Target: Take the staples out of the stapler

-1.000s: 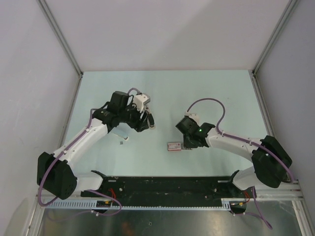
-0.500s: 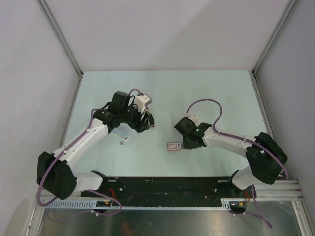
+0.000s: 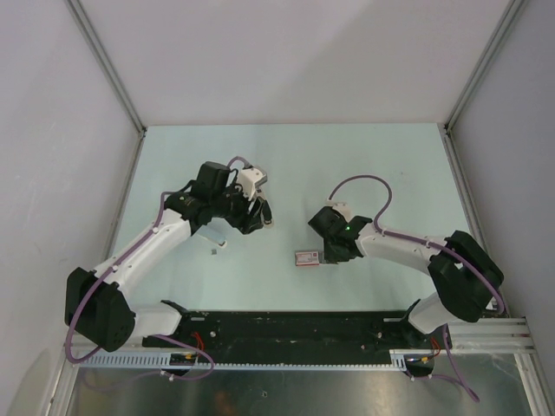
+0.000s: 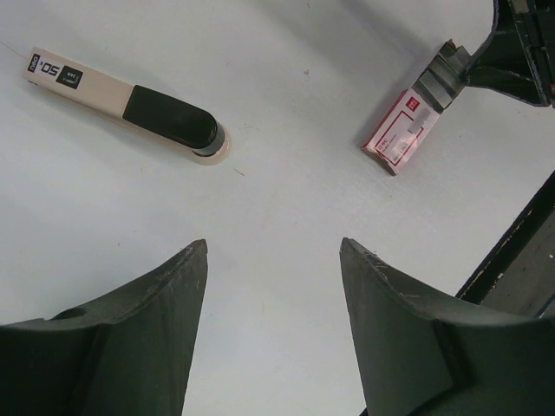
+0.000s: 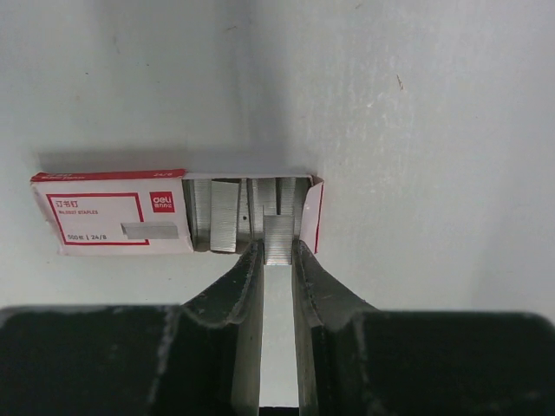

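Left wrist view, cream stapler [image 4: 130, 106], black top, right gripper [image 5: 277, 250] pinching staples [image 5: 278, 232]

You're working on a pale, plain tabletop [image 3: 347, 165]. Take the red-and-white box [image 3: 306, 257] as your landmark: it lies flat on the tabletop, printed face up. One short end is open, with silvery rows of staples showing inside. At that open end a strip of staples [image 5: 277, 236] sits between the closed-in fingers of the right pincer [image 5: 277, 250]. In the overhead view the stapler [image 4: 130, 104] lies well apart from the box, to its left and slightly farther back. It rests upright on its base, a beige body with a black part at one end, touching nothing else.
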Controlling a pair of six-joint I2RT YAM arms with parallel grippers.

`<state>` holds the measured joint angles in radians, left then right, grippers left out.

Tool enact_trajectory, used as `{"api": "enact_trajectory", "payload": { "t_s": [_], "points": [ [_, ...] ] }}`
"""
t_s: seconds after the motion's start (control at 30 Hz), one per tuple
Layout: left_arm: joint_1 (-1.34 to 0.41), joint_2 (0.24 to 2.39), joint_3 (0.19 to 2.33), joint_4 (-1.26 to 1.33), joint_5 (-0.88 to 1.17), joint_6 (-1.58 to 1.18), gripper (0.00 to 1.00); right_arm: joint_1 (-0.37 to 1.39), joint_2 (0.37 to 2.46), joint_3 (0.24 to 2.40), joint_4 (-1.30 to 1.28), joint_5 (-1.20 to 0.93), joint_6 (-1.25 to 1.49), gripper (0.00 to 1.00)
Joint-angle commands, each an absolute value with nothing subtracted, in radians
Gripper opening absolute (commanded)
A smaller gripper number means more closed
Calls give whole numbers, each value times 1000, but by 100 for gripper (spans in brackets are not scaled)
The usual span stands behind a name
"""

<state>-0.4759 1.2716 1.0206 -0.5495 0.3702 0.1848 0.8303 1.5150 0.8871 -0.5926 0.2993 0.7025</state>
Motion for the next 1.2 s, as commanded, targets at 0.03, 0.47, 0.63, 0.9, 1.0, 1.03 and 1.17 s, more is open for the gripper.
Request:
{"api": "enact_trajectory", "payload": {
  "t_s": [0.03, 0.47, 0.63, 0.9, 1.0, 1.03, 1.17],
  "points": [
    [-486, 1253, 1022, -554, 389, 238, 67, 829, 1535, 880, -573, 311, 695, 3],
    [-489, 1251, 1019, -554, 391, 236, 67, 831, 1534, 878, -566, 304, 691, 5],
    [-489, 1246, 1018, -555, 387, 239, 67, 831, 1535, 879, -569, 303, 689, 7],
    [-491, 1243, 1019, -555, 379, 241, 69, 832, 1531, 879, -569, 293, 688, 14],
    [-494, 1243, 1021, -555, 378, 240, 70, 834, 1527, 879, -570, 290, 688, 19],
    [-496, 1243, 1021, -555, 377, 240, 70, 834, 1526, 879, -571, 290, 687, 20],
    [-499, 1243, 1020, -555, 373, 242, 70, 836, 1518, 879, -577, 290, 686, 27]
  ]
}}
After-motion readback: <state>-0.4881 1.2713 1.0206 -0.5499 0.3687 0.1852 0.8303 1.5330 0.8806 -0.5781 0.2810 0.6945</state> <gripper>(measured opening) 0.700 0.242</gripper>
